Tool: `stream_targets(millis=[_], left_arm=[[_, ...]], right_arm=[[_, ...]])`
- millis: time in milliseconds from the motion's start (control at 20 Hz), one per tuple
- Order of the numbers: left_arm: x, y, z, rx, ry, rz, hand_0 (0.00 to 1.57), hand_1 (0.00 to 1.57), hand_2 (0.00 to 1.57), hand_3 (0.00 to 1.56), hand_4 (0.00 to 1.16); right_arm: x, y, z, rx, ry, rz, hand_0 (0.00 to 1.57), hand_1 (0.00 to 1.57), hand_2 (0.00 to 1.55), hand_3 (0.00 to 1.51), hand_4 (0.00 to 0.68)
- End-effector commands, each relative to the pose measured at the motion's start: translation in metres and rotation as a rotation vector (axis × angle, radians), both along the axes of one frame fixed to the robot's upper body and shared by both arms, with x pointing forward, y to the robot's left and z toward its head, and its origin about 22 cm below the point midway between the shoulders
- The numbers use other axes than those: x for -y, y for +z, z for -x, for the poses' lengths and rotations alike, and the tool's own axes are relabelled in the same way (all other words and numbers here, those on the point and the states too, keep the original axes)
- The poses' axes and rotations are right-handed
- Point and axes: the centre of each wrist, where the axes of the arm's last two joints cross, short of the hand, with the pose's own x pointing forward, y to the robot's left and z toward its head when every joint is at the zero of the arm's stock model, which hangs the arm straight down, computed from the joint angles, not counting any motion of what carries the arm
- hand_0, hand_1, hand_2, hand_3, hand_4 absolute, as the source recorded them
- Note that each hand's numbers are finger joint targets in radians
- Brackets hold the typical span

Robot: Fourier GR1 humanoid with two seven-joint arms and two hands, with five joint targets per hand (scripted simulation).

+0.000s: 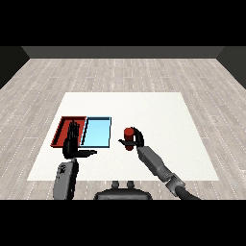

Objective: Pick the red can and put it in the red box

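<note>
Nearest, at about five o'clock in the head view, the right forearm is seen reaching in towards the table's (pixel 158 108) middle, and the right hand (pixel 137 140) is curled round the red can (pixel 129 135), which is held upright just right of centre, fingers and thumb clamped on its sides; whether it is lifted off the table or touching it cannot be told. At about seven o'clock the left hand (pixel 72 139) is held with fingers straight and together and thumb spread, over the near edge of the red tray (pixel 61 129), seemingly parked out of use. Beyond, at nine o'clock from the can, the light blue tray (pixel 97 131) is laid touching the red one, so it must be crossed, and the left hand is judged to stand in the way of the drop.
</note>
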Motion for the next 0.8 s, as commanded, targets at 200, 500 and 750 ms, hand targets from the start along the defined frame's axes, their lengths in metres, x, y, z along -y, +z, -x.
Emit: stream_targets(millis=[200,500,750], left_arm=[[0.017,-0.001,-0.001,-0.023,-0.038,0.015,0.0,0.0,0.0,0.0,0.0],[0.019,-0.008,-0.012,-0.023,-0.067,-0.007,0.0,0.0,0.0,0.0,0.0],[0.03,-0.002,-0.018,-0.026,-0.094,-0.044,0.0,0.0,0.0,0.0,0.0]], right_arm=[[-0.011,0.017,-0.008,0.067,0.021,0.044,1.44,1.44,1.44,1.37,0.602],[0.003,0.044,-0.002,0.175,0.047,0.074,1.42,1.42,1.43,1.37,0.619],[0.012,0.076,0.0,0.226,0.033,0.08,1.45,1.45,1.43,1.38,0.63]])
